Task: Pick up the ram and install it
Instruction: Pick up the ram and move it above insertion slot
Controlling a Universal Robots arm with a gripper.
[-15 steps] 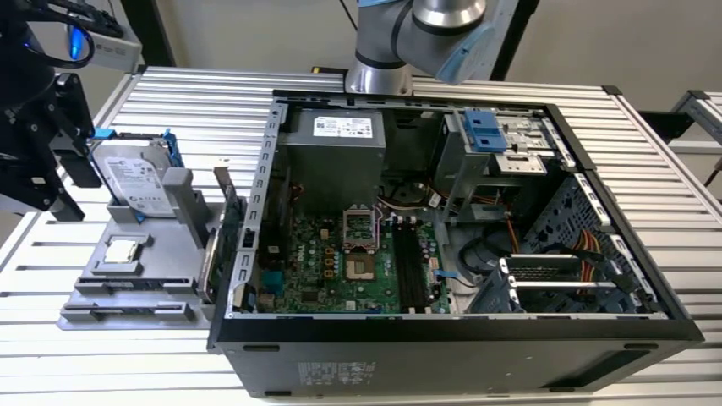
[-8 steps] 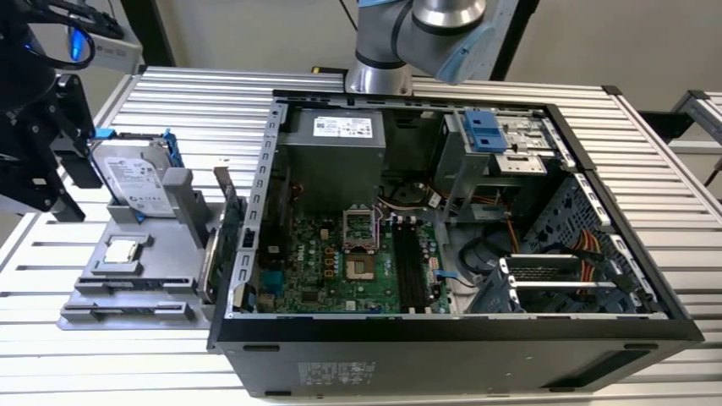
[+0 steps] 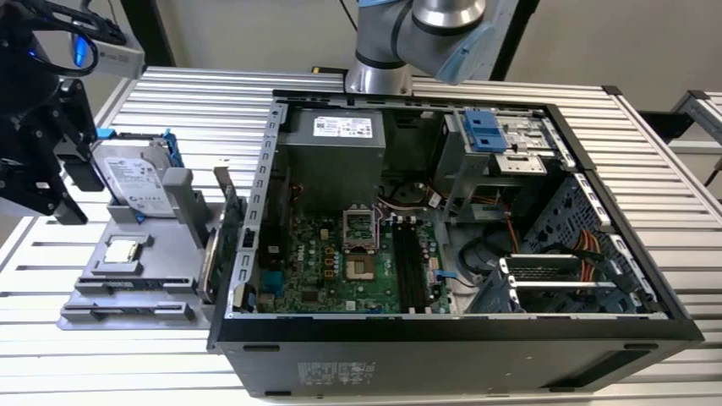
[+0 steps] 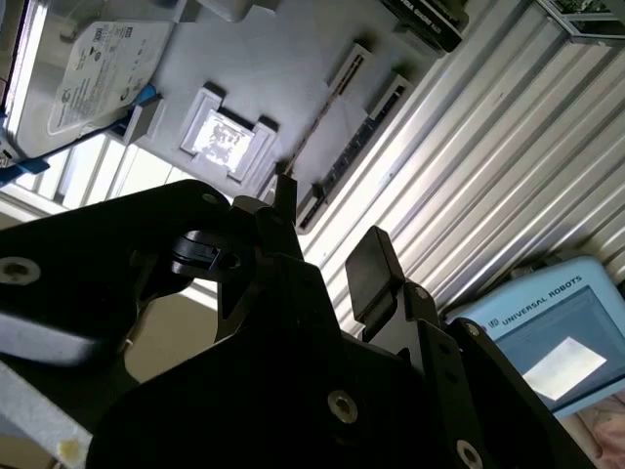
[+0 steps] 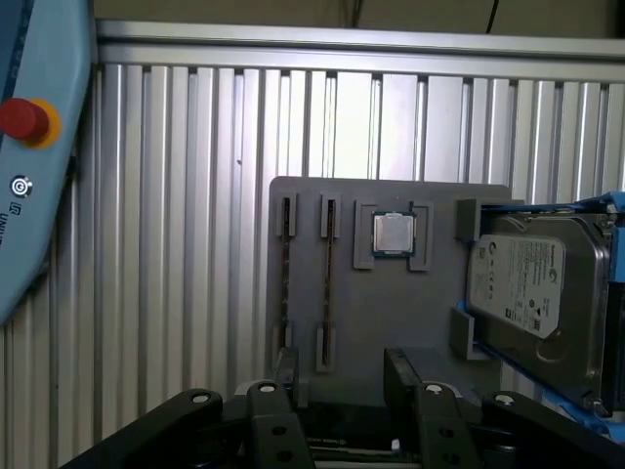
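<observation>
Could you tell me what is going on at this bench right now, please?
A robot arm is working over a grey parts tray beside an open computer case. Its gripper hangs above the tray with jaws open and nothing in them, one jaw lined up with the ram, which stands on edge in its slot. A processor chip and a hard drive sit in the same tray.

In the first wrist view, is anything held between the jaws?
No: the gripper has its jaws open, and the bare gray tray shows in the gap between them.
</observation>
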